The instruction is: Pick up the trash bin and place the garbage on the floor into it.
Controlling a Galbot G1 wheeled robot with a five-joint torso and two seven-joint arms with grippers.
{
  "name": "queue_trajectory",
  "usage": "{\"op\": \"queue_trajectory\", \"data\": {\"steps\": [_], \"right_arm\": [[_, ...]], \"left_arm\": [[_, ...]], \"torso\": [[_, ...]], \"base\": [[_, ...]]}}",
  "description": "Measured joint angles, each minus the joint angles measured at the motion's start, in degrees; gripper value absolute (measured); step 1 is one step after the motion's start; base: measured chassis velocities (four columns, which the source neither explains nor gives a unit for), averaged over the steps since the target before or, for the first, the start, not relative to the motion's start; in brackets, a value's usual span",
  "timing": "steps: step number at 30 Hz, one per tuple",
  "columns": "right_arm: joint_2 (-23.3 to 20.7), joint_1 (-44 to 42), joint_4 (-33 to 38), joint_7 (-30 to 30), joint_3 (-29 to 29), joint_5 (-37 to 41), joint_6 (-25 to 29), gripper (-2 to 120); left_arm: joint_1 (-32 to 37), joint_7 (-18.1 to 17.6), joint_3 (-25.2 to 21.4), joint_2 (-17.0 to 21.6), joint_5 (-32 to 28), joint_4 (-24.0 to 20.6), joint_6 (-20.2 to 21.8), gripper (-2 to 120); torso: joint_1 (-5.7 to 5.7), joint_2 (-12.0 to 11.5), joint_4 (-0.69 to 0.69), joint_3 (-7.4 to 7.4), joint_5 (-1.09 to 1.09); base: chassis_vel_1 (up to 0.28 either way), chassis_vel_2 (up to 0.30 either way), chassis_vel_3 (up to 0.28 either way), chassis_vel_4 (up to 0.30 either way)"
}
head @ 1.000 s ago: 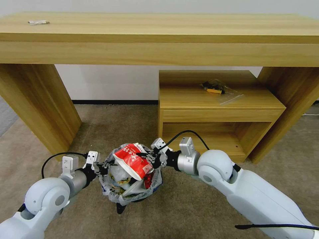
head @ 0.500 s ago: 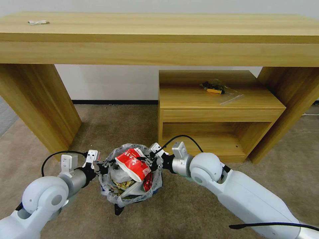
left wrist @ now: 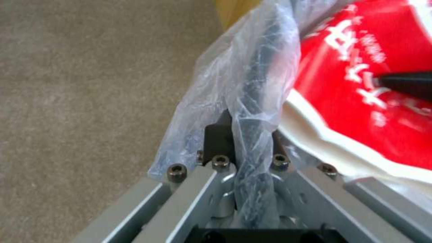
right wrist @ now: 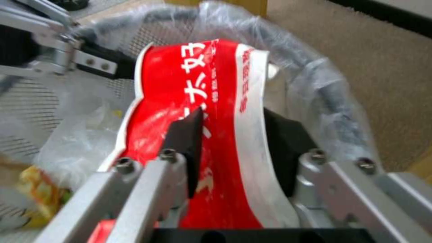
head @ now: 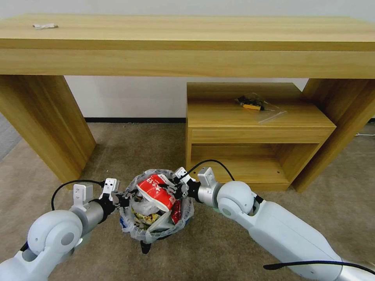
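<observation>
Trash bin (head: 156, 230), small black one with a crinkly plastic liner, hangs pinched at its rim by my left gripper (left wrist: 243, 135), while my right gripper (right wrist: 234, 135) opens to release the crushed red-and-white carton (right wrist: 207, 111) over the mouth.

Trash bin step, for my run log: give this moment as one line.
left hand: shut on trash bin rim | right hand: opening to release red-white carton, over bin | floor: beige carpet

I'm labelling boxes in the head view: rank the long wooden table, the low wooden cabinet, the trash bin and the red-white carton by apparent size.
1. Long wooden table
2. Low wooden cabinet
3. Trash bin
4. Red-white carton, lying across the bin's mouth
</observation>
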Motion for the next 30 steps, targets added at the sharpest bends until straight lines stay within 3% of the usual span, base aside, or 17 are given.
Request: {"op": "queue_trajectory", "data": {"steps": [15,24,30], "right_arm": [[-1.6,-2.4,5.9,1.6,5.6,3.5,1.9,97],[-3.1,-7.7,7.3,4.7,11.7,2.0,9.0,100],[-3.3,-15.8,6.9,8.4,17.8,-5.0,14.9,100]], "left_arm": [[-0.2,0.6,-1.4,-1.8,0.9,3.3,0.0,0],[1.0,2.2,-4.6,-3.0,3.3,5.0,0.0,0],[3.6,6.7,-8.5,-5.7,9.8,5.2,0.0,0]], "torso": [[0.00,0.0,0.01,0.00,0.00],[0.00,0.0,0.00,0.00,0.01],[0.00,0.0,0.01,0.00,0.00]], "base": [[0.000,0.000,0.000,0.000],[0.000,0.000,0.000,0.000],[0.000,0.000,0.000,0.000]]}}
